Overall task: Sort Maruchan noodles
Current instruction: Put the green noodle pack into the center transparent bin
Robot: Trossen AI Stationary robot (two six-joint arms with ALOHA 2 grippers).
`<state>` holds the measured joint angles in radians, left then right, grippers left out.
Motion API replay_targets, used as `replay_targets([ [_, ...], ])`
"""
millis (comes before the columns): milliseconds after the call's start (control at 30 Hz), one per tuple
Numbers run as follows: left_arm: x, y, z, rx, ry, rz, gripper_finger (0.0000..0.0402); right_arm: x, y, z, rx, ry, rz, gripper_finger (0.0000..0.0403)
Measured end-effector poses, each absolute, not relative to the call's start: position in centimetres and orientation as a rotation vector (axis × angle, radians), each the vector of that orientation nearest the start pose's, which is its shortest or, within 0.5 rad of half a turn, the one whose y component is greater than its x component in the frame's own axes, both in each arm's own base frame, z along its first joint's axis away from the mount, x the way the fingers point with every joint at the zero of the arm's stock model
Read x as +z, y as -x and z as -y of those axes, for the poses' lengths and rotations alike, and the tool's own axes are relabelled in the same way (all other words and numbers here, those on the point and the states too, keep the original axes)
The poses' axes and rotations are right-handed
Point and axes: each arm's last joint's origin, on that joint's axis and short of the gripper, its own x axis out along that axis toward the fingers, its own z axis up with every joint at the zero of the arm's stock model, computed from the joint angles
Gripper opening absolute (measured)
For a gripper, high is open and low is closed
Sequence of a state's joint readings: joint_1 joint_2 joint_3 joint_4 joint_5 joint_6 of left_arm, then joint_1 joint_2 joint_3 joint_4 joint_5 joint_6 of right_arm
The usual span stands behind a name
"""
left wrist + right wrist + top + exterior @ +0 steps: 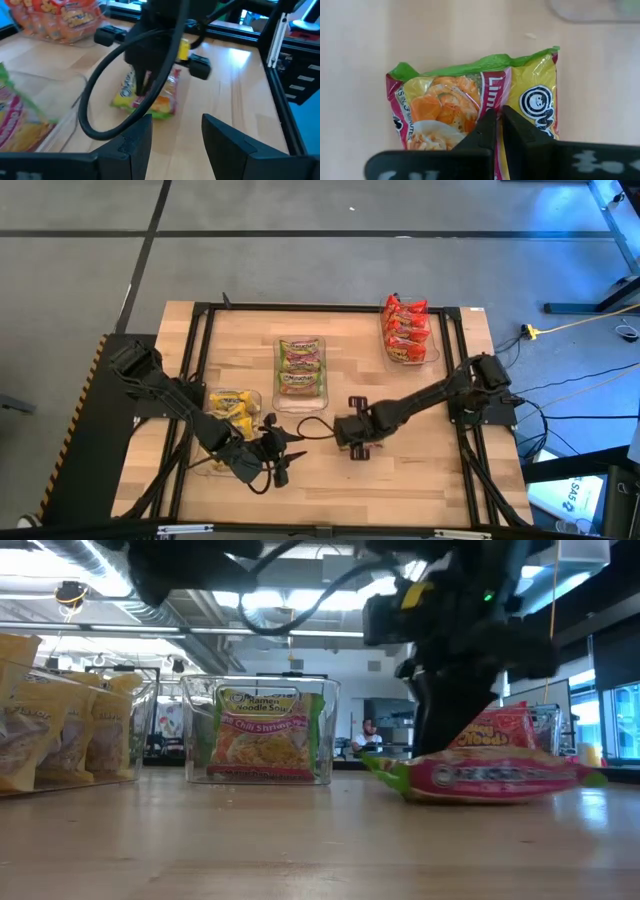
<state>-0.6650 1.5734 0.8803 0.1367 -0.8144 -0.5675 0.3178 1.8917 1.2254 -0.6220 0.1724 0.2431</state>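
Note:
A Maruchan noodles packet [445, 105] with a green edge and a magenta band lies level near the table's middle, also in the low view [490, 780]. My right gripper [498, 120] is shut over the packet's middle and points down. My left gripper [175, 140] stands open with nothing between its fingers, to the left of the packet [160, 100] near the front edge [280, 465], and points toward it. Other packets sit in three clear bins. My right gripper comes from above and its fingertips [487, 125] meet on the packet's upper face at the magenta band [492, 92], near the middle. It seems to pinch a thin fold of wrapper there. The packet stays level; whether it rests on the table or hangs just clear I cannot tell.
A bin of yellow packets [233, 408] stands at the left, a bin of green ones [300, 367] in the middle and a bin of red ones [408, 330] at the far right. A black cable [100, 100] loops off my right arm. A person [372, 735] sits far behind the table.

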Motion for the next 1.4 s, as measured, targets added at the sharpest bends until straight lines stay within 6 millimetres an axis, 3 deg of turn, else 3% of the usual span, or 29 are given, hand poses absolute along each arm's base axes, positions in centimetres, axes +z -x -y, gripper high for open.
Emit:
replay_targets([
  [133, 20.4, -28.1, 18.1, 0.205, 0.184, -0.334, 0.0165, 16.3, -34.0, -13.3, 0.02, 0.108, -1.228, 0.001],
  [300, 19.3, -29.9, 17.9, 0.157, 0.208, -0.305, 0.0165, 19.0, -32.0, -16.3, 0.041, 0.133, -1.117, 0.001],
  [400, 18.8, -31.3, 18.2, 0.138, 0.204, -0.327, 0.0165, 20.7, -30.0, -16.8, 0.002, 0.136, -1.053, 0.001],
  [500, 18.5, -33.3, 19.0, 0.113, 0.177, -0.343, 0.0165, 21.2, -27.6, -15.9, -0.102, 0.116, -1.027, 0.001],
  [733, 15.8, -38.2, 20.1, 0.099, 0.14, -0.399, 0.0165, 18.1, -22.0, -12.1, -0.288, -0.005, -1.038, 0.001],
  [900, 13.2, -41.0, 19.4, 0.152, 0.165, -0.444, 0.0165, 14.9, -20.6, -11.3, -0.272, -0.095, -0.993, 0.001],
  [1133, 11.9, -40.5, 18.0, 0.271, 0.193, -0.616, 0.0165, 13.0, -21.0, -12.0, -0.107, -0.243, -0.928, 0.001],
  [1300, 12.9, -39.0, 18.4, 0.29, 0.195, -0.707, 0.0165, 13.0, -21.7, -13.9, 0.137, -0.318, -0.892, 0.001],
  [1400, 14.6, -37.9, 19.4, 0.264, 0.184, -0.711, 0.0165, 13.6, -22.1, -14.8, 0.232, -0.321, -0.882, 0.001],
])
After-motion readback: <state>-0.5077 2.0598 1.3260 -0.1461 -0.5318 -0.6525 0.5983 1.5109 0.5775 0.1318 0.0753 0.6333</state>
